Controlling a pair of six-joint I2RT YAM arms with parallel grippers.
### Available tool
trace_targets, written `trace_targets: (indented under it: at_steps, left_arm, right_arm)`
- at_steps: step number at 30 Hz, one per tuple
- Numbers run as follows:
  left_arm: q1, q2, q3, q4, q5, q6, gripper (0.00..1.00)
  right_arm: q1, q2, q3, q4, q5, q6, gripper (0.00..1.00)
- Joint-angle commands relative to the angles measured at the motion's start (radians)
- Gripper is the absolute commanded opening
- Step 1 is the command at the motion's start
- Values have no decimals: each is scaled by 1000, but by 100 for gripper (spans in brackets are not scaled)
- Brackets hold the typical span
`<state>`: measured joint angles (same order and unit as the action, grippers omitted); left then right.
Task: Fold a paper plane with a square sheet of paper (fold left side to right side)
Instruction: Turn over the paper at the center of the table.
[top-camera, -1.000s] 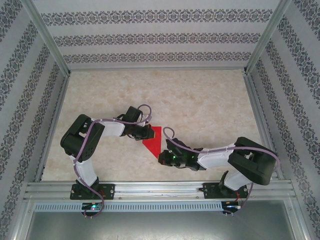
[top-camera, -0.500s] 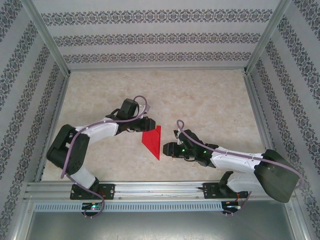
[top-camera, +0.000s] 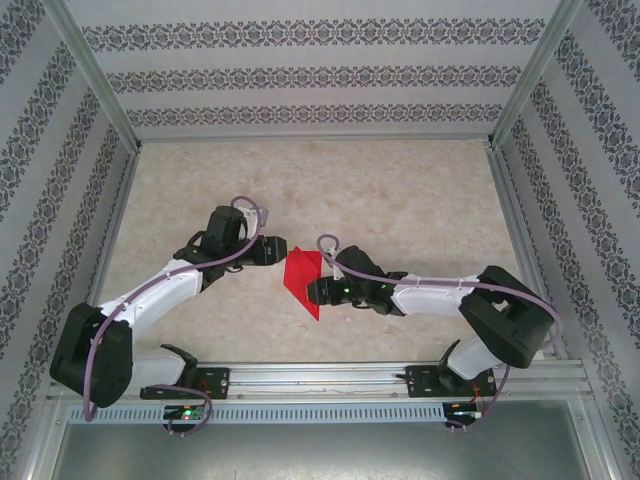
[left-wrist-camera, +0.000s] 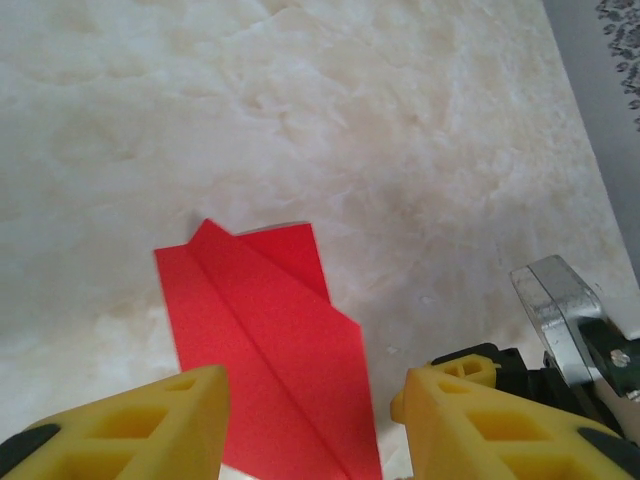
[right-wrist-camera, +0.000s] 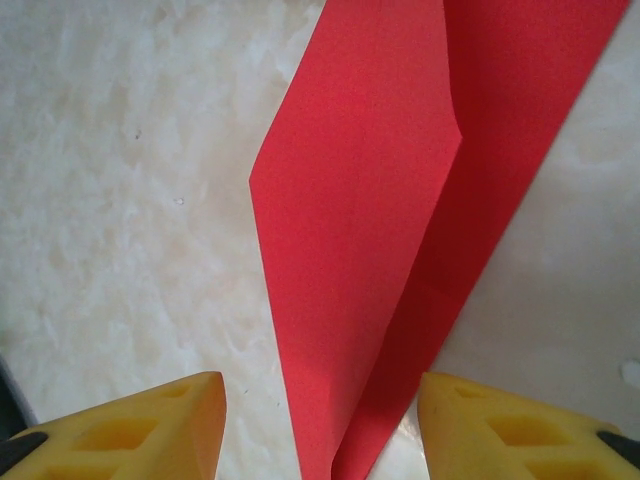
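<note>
The sheet of paper (left-wrist-camera: 270, 340) is thin, matt red paper, smooth between sharp creases. Under it, the worktop (left-wrist-camera: 400, 120) is a cream marbled surface with a faint sheen. On either side of the paper, the fingers (left-wrist-camera: 150, 425) of the left hand (left-wrist-camera: 310, 400) and of the right hand (right-wrist-camera: 320, 400) look like matt yellow plastic with moulded hollow cells. Near the paper, a metal bracket (left-wrist-camera: 560, 300) is bare and shiny.

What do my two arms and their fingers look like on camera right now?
The left arm and right arm both have white link shells between bulky black joints, with a lilac cable looped along each. The fingers are yellow blocks with cut-out pockets. A green light glows at the right wrist.
</note>
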<state>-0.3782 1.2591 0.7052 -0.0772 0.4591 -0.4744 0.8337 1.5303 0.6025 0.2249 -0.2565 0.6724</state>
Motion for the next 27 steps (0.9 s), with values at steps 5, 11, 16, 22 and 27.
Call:
trace_targets:
  at_steps: [5,11,16,22,27]
  left_arm:
    - [50,-55,-18,-31,-18,17,49]
    - [67,-91,-16,-21,-9,11,50]
    - [90,-160,-32,20,8,-5,51]
    - [138,-287,-53,98,68,-29,62]
    - [228,-333,-76,352,295,-188,69]
  right_arm:
    - [-18,89,40,78,-40,-26,48]
    - [-23,114,42,96,-59,-19,32]
    - [-54,75,24,102,-74,-26,1]
    - [-115,-88,-2,109,-137,-79,0]
    - [-183,-254,-20,163,-239,-99,0]
